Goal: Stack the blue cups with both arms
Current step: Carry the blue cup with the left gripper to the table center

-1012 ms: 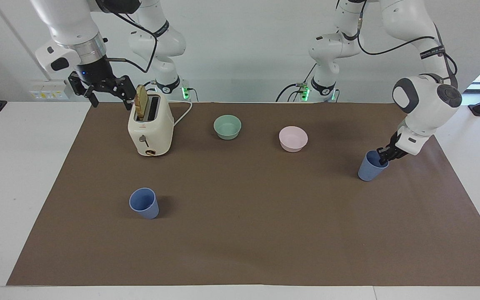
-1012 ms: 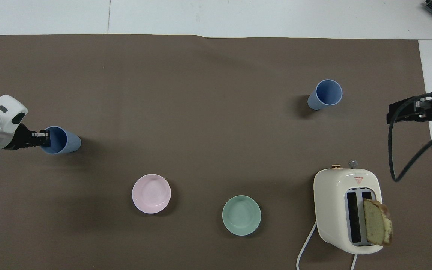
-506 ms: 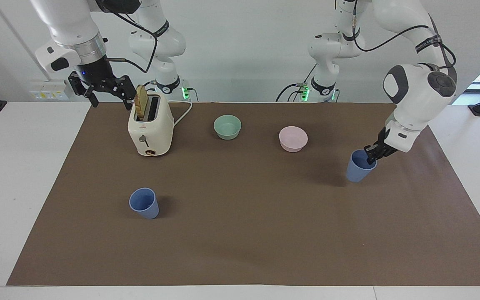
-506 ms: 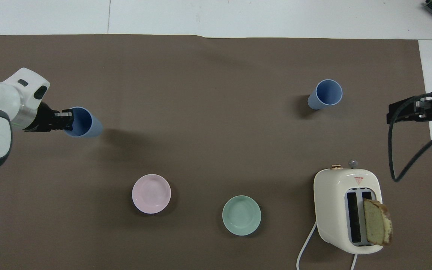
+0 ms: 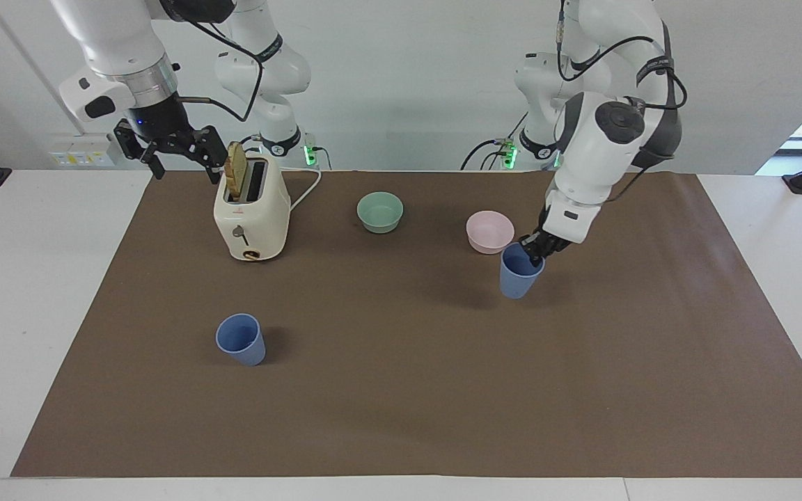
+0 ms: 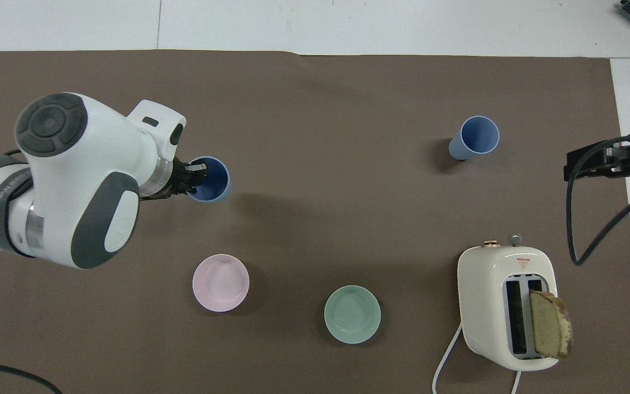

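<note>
One blue cup (image 5: 518, 273) hangs from my left gripper (image 5: 535, 252), which is shut on its rim and holds it upright a little above the brown mat, beside the pink bowl. In the overhead view this cup (image 6: 211, 180) shows its open mouth at the left gripper (image 6: 193, 178). The second blue cup (image 5: 241, 339) stands upright on the mat toward the right arm's end, farther from the robots than the toaster; it also shows in the overhead view (image 6: 474, 138). My right gripper (image 5: 189, 163) waits open and empty in the air beside the toaster, seen also in the overhead view (image 6: 577, 164).
A cream toaster (image 5: 251, 209) (image 6: 506, 306) with a bread slice in a slot stands near the right arm. A mint-green bowl (image 5: 380, 211) (image 6: 352, 314) and a pink bowl (image 5: 489, 231) (image 6: 220, 282) sit nearer to the robots than the cups.
My left arm has carried its blue cup from the left arm's end of the mat toward the middle, up to the pink bowl. The right arm and the other cup have not moved.
</note>
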